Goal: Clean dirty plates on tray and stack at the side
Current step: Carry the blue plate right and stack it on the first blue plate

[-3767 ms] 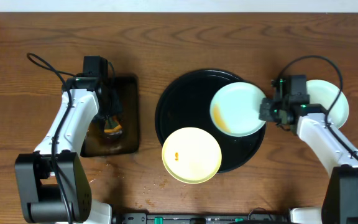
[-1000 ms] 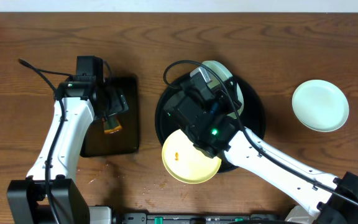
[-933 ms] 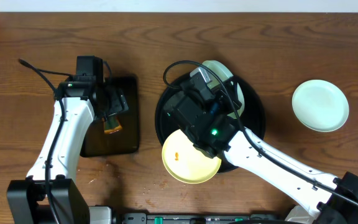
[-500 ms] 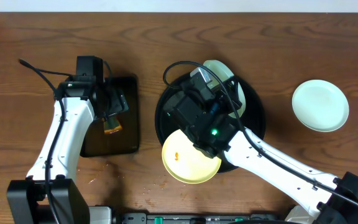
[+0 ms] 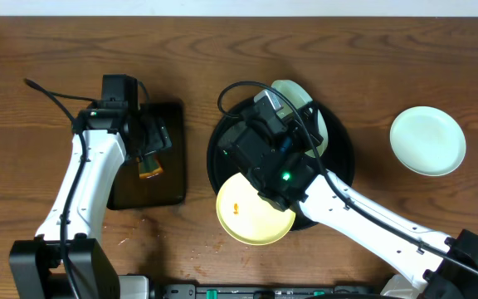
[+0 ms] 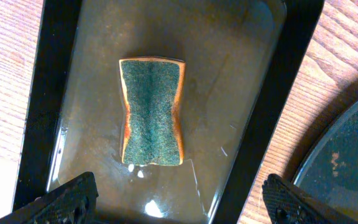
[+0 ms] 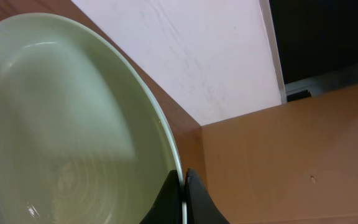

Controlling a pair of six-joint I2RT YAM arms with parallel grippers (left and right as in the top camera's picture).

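A: Overhead first: how much of the right claw shows there?
B: A little. The right arm [image 5: 372, 218] reaches across the round tray [image 5: 343, 154] and its wrist covers most of the claw. The right wrist view settles it: the right claw [image 7: 182, 186] is clamped on the rim of a pale plate [image 7: 61, 124], with its dark fingers [image 7: 201, 202] pinched on either side of the edge.
A: Where is that plate?
B: Over the back half of the round tray, tipped up. Only its right part shows past the arm, and I cannot tell whether its lower edge touches the tray.
A: The other plates?
B: The yellow plate [image 5: 256, 208], with a small orange spot, lies at the tray's front-left and overhangs the rim, its top edge under the arm. A pale plate [image 5: 427, 140] lies alone on the table [image 5: 247, 50], well to the right of the tray.
A: Left side?
B: The left claw [image 6: 179, 202] hangs over a rectangular tray [image 6: 55, 93], tips wide apart and gripping nothing. Only the tips show, cut off at the bottom of the left wrist view. A green-faced sponge [image 6: 152, 112] lies in a thin film of liquid in that tray.
A: Surroundings?
B: Brown wood-grain table, a few crumbs [image 5: 214, 245] near the front, a white wall [image 5: 222, 7] along the back. Behind the held plate are a pale surface, brown panels and a dark patch, too skewed to place.
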